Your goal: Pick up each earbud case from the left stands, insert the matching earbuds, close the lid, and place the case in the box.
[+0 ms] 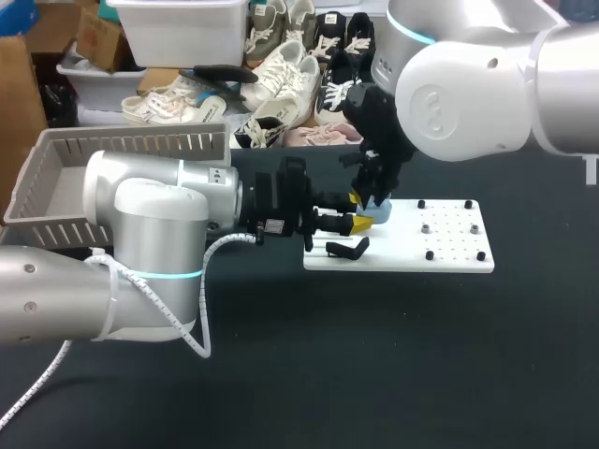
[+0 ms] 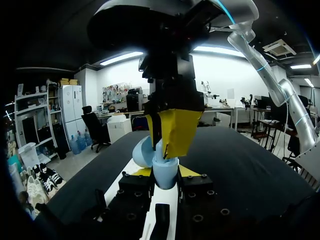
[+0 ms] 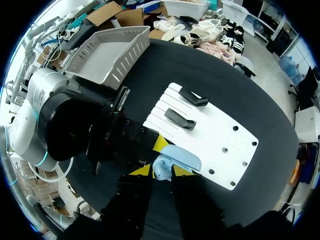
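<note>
A light blue earbud case (image 2: 165, 175) with its lid (image 2: 141, 150) swung open is upright between my left gripper's (image 2: 165, 171) yellow tips, which are shut on its body from both sides. In the head view this left gripper (image 1: 361, 211) holds the case (image 1: 381, 208) over the white board's (image 1: 449, 257) left part. My right gripper (image 3: 162, 170) comes down from above, its yellow tips closed on something light blue at the case's open body (image 3: 160, 169), beside the lid (image 3: 182, 156). Whether an earbud sits inside is hidden.
Two black stands (image 3: 192, 97) (image 3: 180, 119) lie on the board's left part, and small pegs (image 1: 426, 227) dot its right part. A grey slatted box (image 1: 122, 178) stands at the table's left rear. My left arm's body (image 1: 150, 243) fills the near left.
</note>
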Action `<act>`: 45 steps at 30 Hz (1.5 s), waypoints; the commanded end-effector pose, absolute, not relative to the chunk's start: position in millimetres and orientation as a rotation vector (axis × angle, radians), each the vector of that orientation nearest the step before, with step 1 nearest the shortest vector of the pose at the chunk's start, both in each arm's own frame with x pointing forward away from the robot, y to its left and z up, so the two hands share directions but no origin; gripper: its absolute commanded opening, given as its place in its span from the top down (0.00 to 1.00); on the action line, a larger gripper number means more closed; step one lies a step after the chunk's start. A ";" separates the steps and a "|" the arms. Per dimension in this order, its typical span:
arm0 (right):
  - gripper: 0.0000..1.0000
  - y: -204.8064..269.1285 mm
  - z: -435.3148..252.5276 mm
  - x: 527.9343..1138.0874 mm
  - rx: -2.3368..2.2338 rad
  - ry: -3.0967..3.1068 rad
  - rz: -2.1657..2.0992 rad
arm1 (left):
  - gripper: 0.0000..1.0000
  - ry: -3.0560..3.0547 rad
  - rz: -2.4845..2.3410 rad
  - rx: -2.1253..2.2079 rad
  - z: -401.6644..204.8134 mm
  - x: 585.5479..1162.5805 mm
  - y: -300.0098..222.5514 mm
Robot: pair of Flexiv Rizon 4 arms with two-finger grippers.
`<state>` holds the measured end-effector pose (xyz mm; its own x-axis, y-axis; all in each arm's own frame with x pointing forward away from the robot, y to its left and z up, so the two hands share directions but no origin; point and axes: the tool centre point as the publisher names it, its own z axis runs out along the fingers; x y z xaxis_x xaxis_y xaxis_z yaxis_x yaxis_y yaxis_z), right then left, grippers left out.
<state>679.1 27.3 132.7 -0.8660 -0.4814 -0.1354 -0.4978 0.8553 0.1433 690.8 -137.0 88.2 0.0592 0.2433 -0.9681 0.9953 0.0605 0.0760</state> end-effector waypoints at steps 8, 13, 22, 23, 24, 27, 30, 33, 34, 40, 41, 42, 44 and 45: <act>0.75 27.3 133.6 676.8 -0.767 2.936 0.264 | 1.00 1.365 -0.977 1.358 87.8 689.4 -137.2; 0.76 28.6 135.3 676.9 -0.768 2.935 0.259 | 1.00 1.365 -0.977 1.358 87.8 689.4 -137.2; 0.75 28.4 138.5 674.8 -0.765 2.932 0.255 | 1.00 1.365 -0.977 1.358 87.8 689.4 -137.2; 0.75 27.9 139.0 674.2 -0.763 2.932 0.256 | 1.00 1.365 -0.977 1.358 87.8 689.4 -137.2; 0.74 27.3 139.5 673.7 -0.761 2.931 0.256 | 1.00 1.365 -0.977 1.358 87.8 689.4 -137.2; 0.73 25.1 140.6 673.2 -0.751 2.929 0.250 | 1.00 1.365 -0.977 1.358 87.8 689.4 -137.2; 0.74 23.4 142.3 673.6 -0.742 2.928 0.248 | 1.00 1.365 -0.977 1.358 87.8 689.4 -137.2; 0.74 22.7 145.6 673.9 -0.734 2.922 0.250 | 1.00 1.365 -0.977 1.358 87.8 689.4 -137.2; 0.75 22.4 147.5 674.1 -0.731 2.916 0.254 | 1.00 1.365 -0.977 1.358 87.8 689.4 -137.2; 0.71 18.1 161.9 685.9 -0.683 2.874 0.256 | 1.00 1.365 -0.977 1.358 87.8 689.4 -137.2; 0.71 17.2 163.2 690.0 -0.668 2.873 0.257 | 1.00 1.365 -0.977 1.358 87.8 689.4 -137.2; 0.71 16.0 164.2 694.7 -0.652 2.875 0.263 | 1.00 1.365 -0.977 1.358 87.8 689.4 -137.2; 0.71 14.5 165.8 703.1 -0.634 2.869 0.264 | 1.00 1.365 -0.977 1.358 87.8 689.4 -137.2; 0.71 13.8 165.7 707.9 -0.618 2.871 0.269 | 1.00 1.365 -0.977 1.358 87.8 689.4 -137.2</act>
<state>702.9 16.4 167.1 -0.8909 -0.3959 -0.2227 -0.4299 0.8932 0.1320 690.7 -136.8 88.3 0.0592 0.2435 -0.9681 0.9953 0.0604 0.0761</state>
